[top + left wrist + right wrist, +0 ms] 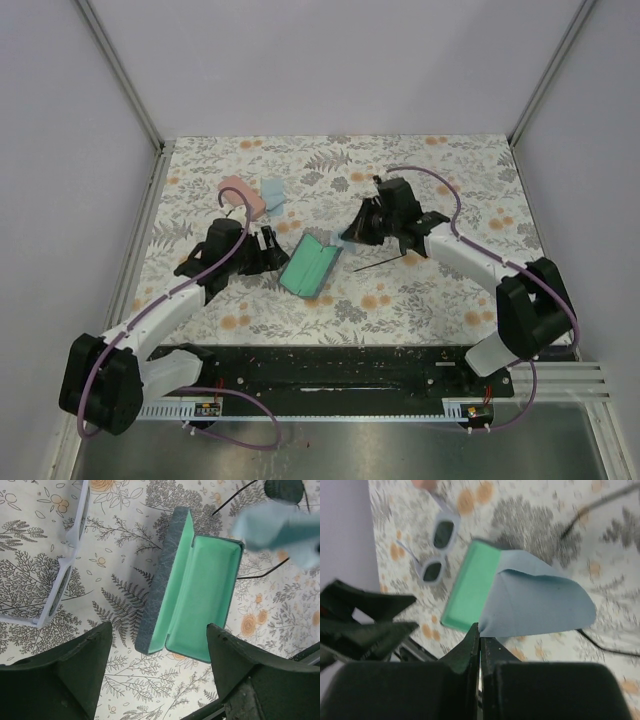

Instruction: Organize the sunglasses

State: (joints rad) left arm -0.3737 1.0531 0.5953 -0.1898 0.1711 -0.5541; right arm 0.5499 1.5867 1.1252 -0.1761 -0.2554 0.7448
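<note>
Spreading across the middle of the top view, the flower-patterned worktop (420, 300) carried everything. Both arms reached in over its middle, the left hand (262, 250) and the right hand (358, 228) on either side of an open case (308, 265) that lay flat and showed its green lining. Behind the left arm sat a pink case (241, 195) with a light blue cloth (272, 192) just beside it; only the top view took in both.

From its own wrist view the left hand was released, its fingers (75, 675) wide apart with nothing between them, poised over the near end of the open case. The right wrist view showed the right hand clenched, its fingertips pinched on a corner of a second blue cloth (540, 605). That cloth hung in the air at the back right corner of the case.

The white-framed sunglasses (66, 564) lay on the worktop to the left of the open case, just beyond the left hand's left finger and apart from it. The top view hid them behind the left hand, while both wrist views showed them. The black-framed sunglasses (380, 263) lay on the worktop near the right hand, to the right of the case. They appeared as little more than thin dark lines.
</note>
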